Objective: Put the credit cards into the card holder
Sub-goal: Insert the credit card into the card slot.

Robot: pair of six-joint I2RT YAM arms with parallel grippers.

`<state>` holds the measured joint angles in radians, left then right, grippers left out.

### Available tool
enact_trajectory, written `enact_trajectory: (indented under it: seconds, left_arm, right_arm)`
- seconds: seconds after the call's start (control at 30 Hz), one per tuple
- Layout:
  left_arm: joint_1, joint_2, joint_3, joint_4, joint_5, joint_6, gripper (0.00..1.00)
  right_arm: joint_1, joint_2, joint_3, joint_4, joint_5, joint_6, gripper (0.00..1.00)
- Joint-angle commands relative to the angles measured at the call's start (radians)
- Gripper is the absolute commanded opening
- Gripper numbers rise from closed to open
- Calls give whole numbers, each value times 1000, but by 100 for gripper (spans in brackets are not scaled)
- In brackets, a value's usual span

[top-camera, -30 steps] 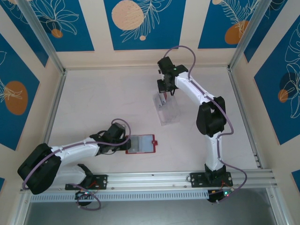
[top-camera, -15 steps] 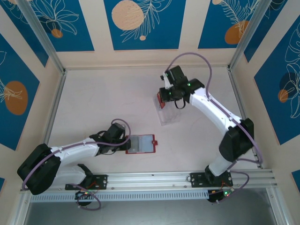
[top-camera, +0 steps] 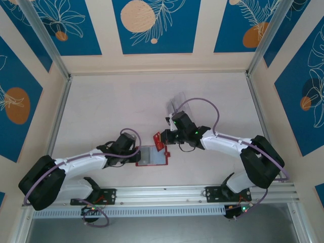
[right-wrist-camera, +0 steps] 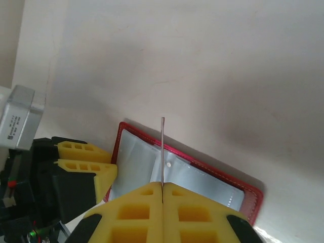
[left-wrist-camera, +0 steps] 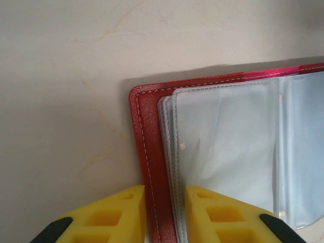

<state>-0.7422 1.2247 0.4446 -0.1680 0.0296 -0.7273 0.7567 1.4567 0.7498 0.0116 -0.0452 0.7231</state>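
Note:
The dark red card holder (top-camera: 152, 156) lies open on the table, its clear sleeves facing up. My left gripper (top-camera: 135, 154) is shut on its left edge. In the left wrist view the yellow fingers (left-wrist-camera: 114, 217) clamp the red cover and sleeve edges of the card holder (left-wrist-camera: 147, 131). My right gripper (top-camera: 165, 138) is shut on a red credit card (top-camera: 159, 140), held just above the holder's upper right corner. In the right wrist view that card (right-wrist-camera: 162, 147) stands edge-on over the sleeves of the card holder (right-wrist-camera: 202, 177), pinched by my right gripper (right-wrist-camera: 162, 191).
A faint clear plastic tray (top-camera: 178, 104) stands behind the right gripper, toward the back of the table. A metal rail (top-camera: 167, 193) runs along the near edge by the arm bases. My left gripper's fingers (right-wrist-camera: 83, 162) sit close to the card's left.
My right arm swung from the clear tray at the back down to the card holder, carrying the red card. The left gripper stayed on the holder's left edge.

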Motion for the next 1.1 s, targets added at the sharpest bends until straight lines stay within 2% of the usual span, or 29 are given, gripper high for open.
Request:
enact_trajectory:
  seconds: [0.0,0.23,0.63,1.07]
  left_arm:
    - [-14,15,-27,-79,-13,18,24]
    - [-16,31,-26,-71,-11,16,23]
    - [-19,33,-21,-78,-14,14,22]
    - [-21,37,-20,-78,-14,14,22]
  right_arm:
    - [37,-13,-62,253,16,121,0]
    - [104,39,-139,417,52,209,0]
    - [138,56,-185,429,171,234,0]
    - [154,108,-196,456,202,279,0]
